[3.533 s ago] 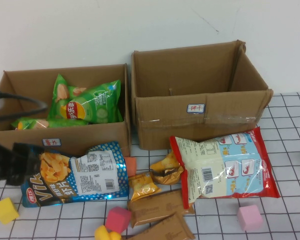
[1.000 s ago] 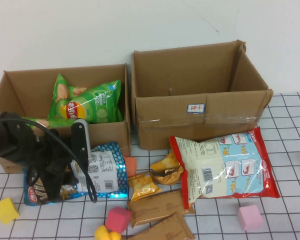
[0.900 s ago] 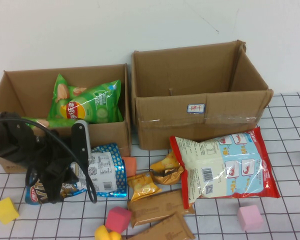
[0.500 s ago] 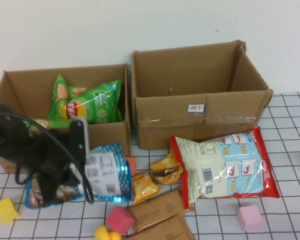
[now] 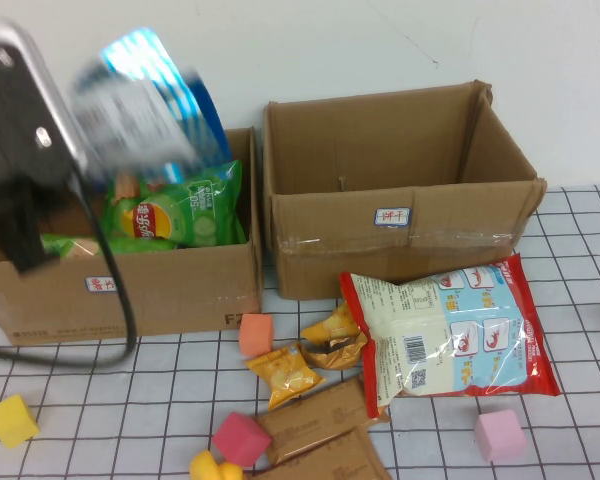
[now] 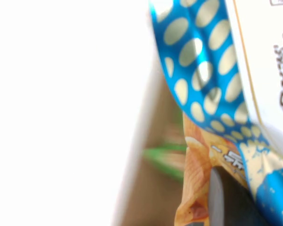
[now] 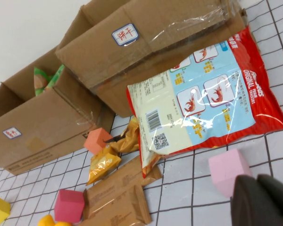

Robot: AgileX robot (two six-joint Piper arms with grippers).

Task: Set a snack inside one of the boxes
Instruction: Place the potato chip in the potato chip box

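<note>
Left gripper: raised over the lower box, pinching the blue chip bag; bag blurred in high view, print hard to read, and in wrist view its blue dotted edge, white label, orange chip picture and one dark finger show. Right gripper: pressed together, well above the table, only a dark tip visible, cut off by frame edge. Lower box holds green chip bag, partly hidden behind my arm and front wall. Taller box, w/ clear tape, just beside it; interior shows bare cardboard. On table in front: red-edged shrimp snack bag, small yellow packets, brown packets, foam cubes – orange, pink, yellow.
</note>
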